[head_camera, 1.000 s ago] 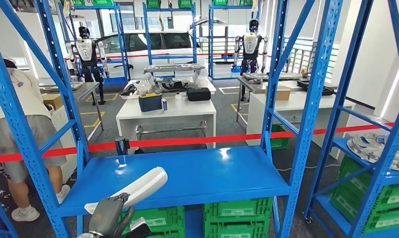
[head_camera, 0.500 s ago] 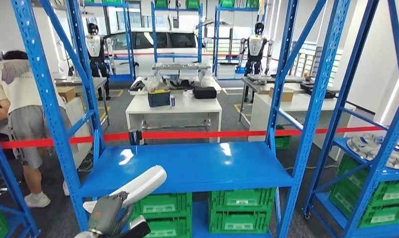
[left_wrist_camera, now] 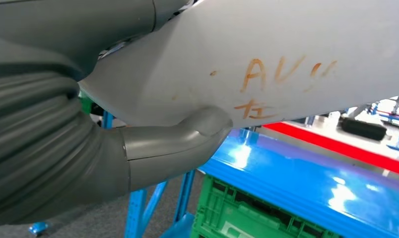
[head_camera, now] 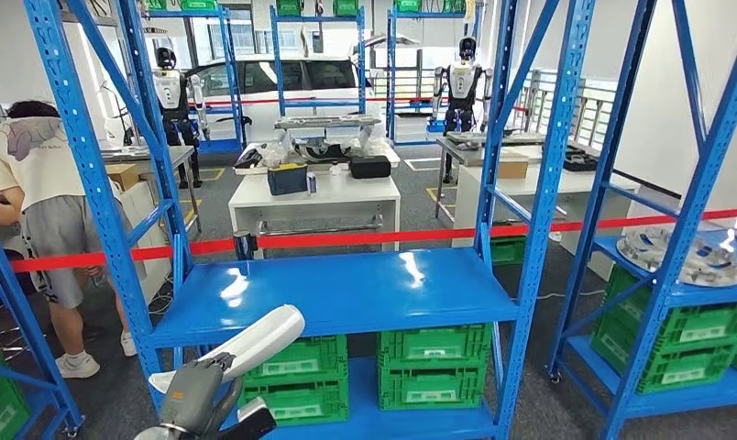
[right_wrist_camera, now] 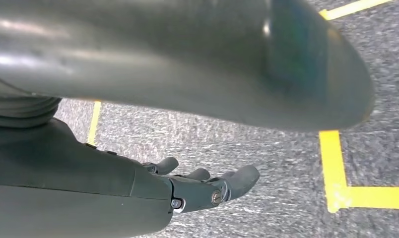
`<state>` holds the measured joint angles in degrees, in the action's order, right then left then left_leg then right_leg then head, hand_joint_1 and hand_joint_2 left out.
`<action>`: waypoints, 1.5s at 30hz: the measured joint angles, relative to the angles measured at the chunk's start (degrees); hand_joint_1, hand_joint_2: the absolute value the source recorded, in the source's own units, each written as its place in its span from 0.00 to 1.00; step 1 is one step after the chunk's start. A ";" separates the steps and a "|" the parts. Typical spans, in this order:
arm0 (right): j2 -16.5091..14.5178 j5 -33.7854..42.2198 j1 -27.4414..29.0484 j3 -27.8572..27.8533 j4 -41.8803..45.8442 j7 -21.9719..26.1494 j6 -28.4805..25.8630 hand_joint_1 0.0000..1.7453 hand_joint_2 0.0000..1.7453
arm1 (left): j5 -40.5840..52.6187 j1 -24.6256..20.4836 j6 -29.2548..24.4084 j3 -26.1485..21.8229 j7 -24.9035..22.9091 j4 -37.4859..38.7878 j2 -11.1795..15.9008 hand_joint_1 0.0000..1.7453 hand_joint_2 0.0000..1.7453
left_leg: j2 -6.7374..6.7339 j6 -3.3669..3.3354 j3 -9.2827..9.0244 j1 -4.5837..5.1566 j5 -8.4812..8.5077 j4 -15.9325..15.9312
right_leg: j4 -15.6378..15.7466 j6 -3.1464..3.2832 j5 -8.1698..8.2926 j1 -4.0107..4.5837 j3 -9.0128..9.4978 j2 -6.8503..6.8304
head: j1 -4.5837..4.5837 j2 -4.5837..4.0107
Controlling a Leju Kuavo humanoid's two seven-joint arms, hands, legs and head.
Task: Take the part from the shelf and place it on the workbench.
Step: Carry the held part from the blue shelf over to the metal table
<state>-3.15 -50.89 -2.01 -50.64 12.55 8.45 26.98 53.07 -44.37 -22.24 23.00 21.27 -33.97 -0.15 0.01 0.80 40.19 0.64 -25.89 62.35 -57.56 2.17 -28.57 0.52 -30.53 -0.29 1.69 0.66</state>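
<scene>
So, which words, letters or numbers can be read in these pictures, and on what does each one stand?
"AV": orange handwriting on the white part that the left hand holds; the marks after it are smeared.
Second orange line below it: a handwritten character, 左 ("left").
White labels on the green crates under the blue shelf: too small to read.

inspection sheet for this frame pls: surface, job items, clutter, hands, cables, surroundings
Surface: glossy blue metal shelf deck, bare.
Job's things: long white curved plastic part, orange handwriting on it, off the shelf.
Clutter: green plastic crates under the deck.
Hands: left robot hand grips the part; right robot hand hangs over grey floor, holding nothing.
Cables: thin white one on the floor behind the shelf, to the right.
Surroundings: red barrier tape, white table, person bending nearby.
</scene>
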 joint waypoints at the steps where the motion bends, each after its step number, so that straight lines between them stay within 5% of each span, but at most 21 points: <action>1: 0.00 -0.07 -0.04 0.00 0.00 0.02 -0.03 0.00 0.00 | 0.05 0.00 -0.01 -0.01 -0.08 -0.07 0.06 0.85 1.00 | 0.07 0.20 0.53 -0.06 -1.73 1.37 | 0.02 0.14 0.33 -0.02 -0.38 -0.03 | 0.02 0.00; 7: 0.00 -0.10 -0.05 0.00 0.00 0.03 -0.03 0.00 0.00 | 0.10 0.00 -0.01 -0.01 -0.13 -0.13 0.10 0.85 1.00 | 0.07 0.34 0.94 -0.15 -3.19 2.88 | 0.01 0.19 0.60 -0.03 -0.70 -0.05 | 0.04 0.00; 10: 0.02 -0.39 -0.09 0.00 0.00 0.09 -0.03 0.00 0.00 | 0.30 0.32 0.17 -0.07 -0.39 -0.60 0.31 0.85 1.00 | 0.06 0.88 0.66 -0.64 -4.30 8.36 | -0.17 -0.04 2.32 -0.11 -3.03 -0.11 | 0.05 0.01; 12: 0.13 -0.64 -0.16 0.00 0.01 0.04 -0.03 0.00 0.00 | 0.40 0.62 0.55 -0.27 -0.52 -1.59 0.49 0.85 1.00 | 0.13 0.42 -5.28 -0.71 -4.22 3.87 | -0.61 -1.30 5.28 -0.39 -6.35 -0.16 | 0.03 0.01; 14: 0.21 -0.68 -0.13 0.00 0.02 -0.09 0.01 0.00 0.00 | 0.41 0.60 0.80 -0.44 -0.51 -2.21 0.53 0.85 1.00 | 0.05 -1.23 -10.07 -0.45 -3.75 -4.18 | -1.34 -2.77 6.31 -0.78 -8.15 -0.10 | 0.02 -0.01; 16: 0.19 -0.69 -0.08 0.00 0.01 -0.20 0.27 0.00 0.00 | 0.42 0.59 0.86 -0.45 -0.50 -2.27 0.50 0.85 1.00 | -0.11 -2.37 -8.93 -0.49 -2.29 -4.33 | -4.69 -3.32 2.42 -0.99 -9.58 0.05 | -0.02 -0.03; 18: 0.19 -0.69 -0.12 -0.01 0.00 -0.24 0.51 0.00 0.00 | 0.45 0.63 0.89 -0.45 -0.50 -2.34 0.48 0.85 1.00 | -0.13 -2.75 -7.33 -0.37 -0.91 -4.24 | -11.72 -3.54 -3.12 -0.99 -11.43 0.15 | -0.08 -0.02; 19: 0.19 -0.69 -0.15 -0.01 0.00 -0.25 0.51 0.00 0.00 | 0.46 0.70 0.89 -0.45 -0.50 -2.35 0.48 0.85 1.00 | -0.14 -2.76 -6.44 -0.30 -0.23 -4.15 | -15.05 -3.58 -4.45 -0.99 -11.93 0.16 | -0.08 -0.02; 21: 0.20 -0.69 -0.16 -0.02 0.00 -0.30 0.51 0.00 0.00 | 0.54 0.92 0.95 -0.45 -0.47 -2.33 0.49 0.85 1.00 | -0.17 -2.64 -4.60 -0.24 1.02 -3.91 | -17.15 -3.52 -3.36 -0.98 -10.68 0.18 | -0.10 -0.02; 23: 0.20 -0.64 -0.22 -0.03 0.00 -0.40 0.51 0.00 0.00 | 0.68 1.07 1.04 -0.45 -0.31 -2.33 0.49 0.85 1.00 | -0.19 -2.33 -2.91 -0.26 2.15 -3.51 | -11.68 -3.28 -1.14 -0.97 -5.71 0.18 | -0.10 -0.02; 25: 0.21 -0.57 -0.35 -0.05 0.00 -0.53 0.51 0.00 0.00 | 0.76 1.05 0.99 -0.47 0.05 -2.32 0.54 0.85 1.00 | -0.23 -1.75 -1.83 -0.20 3.12 -3.19 | -3.93 -2.80 -1.78 -0.72 -0.40 0.24 | -0.09 -0.01; 28: 0.21 -0.54 -0.36 -0.18 0.00 -0.76 0.51 0.00 0.00 | 0.73 0.89 0.70 -0.49 0.74 -2.09 0.51 0.85 1.00 | -0.28 -0.65 -1.49 -0.28 4.51 -3.42 | -0.75 -1.84 -2.11 -0.41 0.94 0.35 | -0.02 -0.01; 30: 0.20 -0.55 -0.35 -0.39 0.00 -0.83 0.50 0.00 0.00 | 0.58 0.82 0.61 -0.49 0.94 -1.85 0.52 0.85 1.00 | -0.14 0.03 -0.69 -0.40 3.15 -2.46 | -0.45 -1.06 -0.94 -0.55 0.15 0.17 | -0.02 -0.01; 31: 0.20 -0.55 -0.34 -0.52 0.00 -0.83 0.49 0.00 0.00 | 0.49 0.80 0.58 -0.49 0.97 -1.73 0.56 0.85 1.00 | -0.08 0.33 0.11 -0.45 0.94 -0.55 | -0.32 -0.72 -0.24 -0.68 -0.46 0.08 | 0.03 -0.01; 33: 0.20 -0.54 -0.33 -0.78 0.00 -0.80 0.49 0.00 0.00 | 0.33 0.77 0.55 -0.49 1.00 -1.51 0.59 0.85 1.00 | -0.03 0.79 1.98 -0.60 -4.70 6.18 | -0.32 -0.36 1.04 -0.70 -1.87 0.00 | 0.09 0.00; 35: 0.20 -0.55 -0.31 -0.97 0.00 -0.73 0.49 0.00 0.00 | 0.24 0.78 0.52 -0.49 0.98 -1.25 0.61 0.85 1.00 | -0.03 1.03 2.54 -0.71 -6.74 12.05 | -0.37 -0.36 2.43 -0.65 -3.54 -0.01 | 0.09 0.00; 36: 0.20 -0.56 -0.30 -1.02 0.00 -0.70 0.49 0.00 0.00 | 0.19 0.79 0.48 -0.49 0.96 -1.11 0.61 0.85 1.00 | -0.03 1.03 1.69 -0.75 -5.87 12.64 | -0.41 -0.43 3.13 -0.63 -4.48 0.00 | 0.09 0.00; 38: 0.20 -0.61 -0.28 -1.04 0.00 -0.66 0.49 0.00 0.00 | 0.02 0.77 0.28 -0.51 0.94 -0.95 0.63 0.85 1.00 | -0.02 0.68 -2.83 -0.75 -3.25 8.19 | -0.52 -0.66 4.45 -0.60 -6.15 0.03 | 0.08 0.00; 41: 0.10 -0.72 -0.28 -1.05 0.00 -0.64 0.49 0.00 0.00 | -0.15 0.53 -0.10 -0.58 1.00 -1.05 0.61 0.85 1.00 | 0.00 -0.24 -10.90 -0.31 -4.29 -2.88 | -0.62 -1.43 6.04 -0.53 -7.43 0.00 | 0.05 0.00; 44: 0.04 -0.74 -0.24 -1.05 0.00 -0.67 0.49 0.00 0.00 | -0.22 0.46 -0.32 -0.65 1.03 -1.01 0.63 0.85 1.00 | -0.14 -1.32 -11.22 0.00 -4.06 -5.07 | -0.45 -2.47 7.15 -0.80 -7.76 0.00 | 0.02 -0.01; 45: 0.02 -0.75 -0.17 -1.05 0.00 -0.69 0.52 0.00 0.00 | -0.24 0.46 -0.34 -0.68 1.02 -0.98 0.63 0.85 1.00 | -0.24 -1.80 -10.91 -0.07 -3.52 -5.27 | -1.10 -2.77 6.26 -0.88 -8.14 0.07 | 0.00 -0.01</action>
<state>-3.13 -51.64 -2.18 -51.69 12.55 7.76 27.51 52.84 -43.91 -22.58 22.33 22.28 -34.95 0.48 -0.23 -1.00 29.28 0.57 -29.42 57.07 -58.66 -0.60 -22.30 -0.36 -38.68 -0.22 1.69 0.64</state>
